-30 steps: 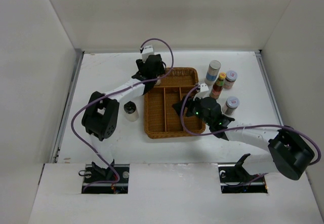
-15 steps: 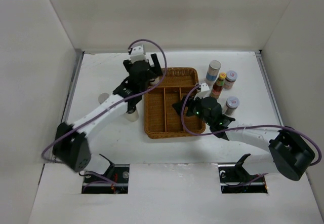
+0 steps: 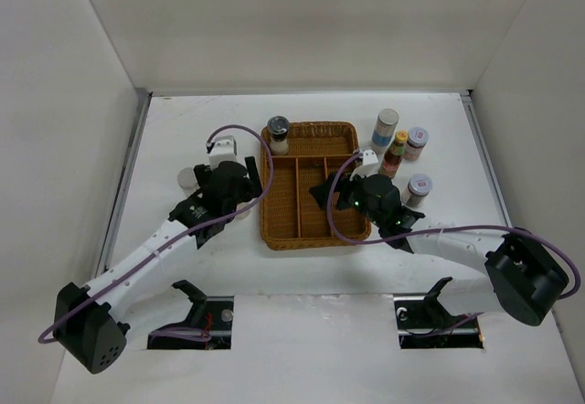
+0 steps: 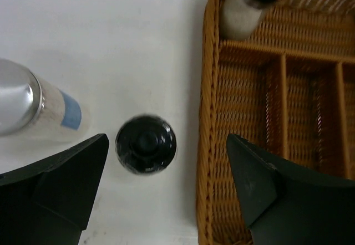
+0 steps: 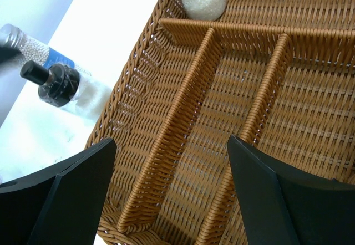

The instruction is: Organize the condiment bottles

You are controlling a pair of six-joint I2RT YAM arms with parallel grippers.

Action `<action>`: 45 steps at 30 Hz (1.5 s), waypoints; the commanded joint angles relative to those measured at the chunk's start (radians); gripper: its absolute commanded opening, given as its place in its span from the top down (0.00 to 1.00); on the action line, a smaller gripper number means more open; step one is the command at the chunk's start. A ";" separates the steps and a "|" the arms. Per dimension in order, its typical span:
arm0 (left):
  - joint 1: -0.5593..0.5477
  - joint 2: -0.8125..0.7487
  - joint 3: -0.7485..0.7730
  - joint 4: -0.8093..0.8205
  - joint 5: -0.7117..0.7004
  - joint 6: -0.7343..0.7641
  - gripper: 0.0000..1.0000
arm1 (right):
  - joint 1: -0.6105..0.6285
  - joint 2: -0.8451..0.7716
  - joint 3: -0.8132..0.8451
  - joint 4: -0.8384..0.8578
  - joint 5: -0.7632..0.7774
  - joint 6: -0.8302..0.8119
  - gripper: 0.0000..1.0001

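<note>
Condiment bottles (image 3: 396, 153): dark-lidded shaker (image 3: 278, 135) standing in basket (image 3: 311, 241) far-left compartment; four grouped right of basket; left gripper (image 4: 167, 145) spread wide over black-capped bottle (image 4: 146, 144) left of basket, likely lining up pick; right gripper (image 5: 172, 142) spread, empty, over basket

We take this for a robotics lab test cell rather than a kitchen. Plain white panel walls (image 3: 302, 29) box in the left, far and right sides of a flat white counter (image 3: 183, 130). Two white-and-black robot arms, left (image 3: 155, 249) and right (image 3: 457, 239), trail looping purple cables (image 3: 239, 131) and are mounted in rectangular cut-outs (image 3: 187, 317) at the near edge. The only household things are a brown wicker divided tray (image 3: 311, 242) and small condiment bottles (image 3: 387, 128).
</note>
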 commanded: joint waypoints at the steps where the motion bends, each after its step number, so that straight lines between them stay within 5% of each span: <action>1: -0.012 -0.002 -0.014 -0.048 0.032 -0.039 0.13 | -0.002 0.004 0.033 0.024 0.018 -0.001 0.12; 12: 0.056 0.140 -0.061 0.098 0.044 -0.059 0.24 | -0.002 -0.009 0.027 0.030 0.018 -0.003 0.14; 17: 0.069 0.165 -0.059 0.124 0.047 -0.053 0.43 | -0.003 -0.005 0.027 0.027 0.018 -0.006 0.14; 20: 0.076 0.168 -0.063 0.109 0.052 -0.045 0.46 | -0.014 0.004 0.030 0.019 0.018 0.000 0.14; 26: 0.085 0.154 -0.030 0.100 0.044 -0.022 0.72 | -0.014 0.007 0.029 0.022 0.018 0.002 0.14; 34: 0.044 0.082 0.165 0.101 -0.016 0.048 0.73 | -0.014 -0.005 0.027 0.021 0.018 0.005 0.14; 45: -0.050 0.366 0.324 0.290 0.049 0.054 0.73 | -0.019 -0.043 0.009 0.037 0.026 0.008 0.13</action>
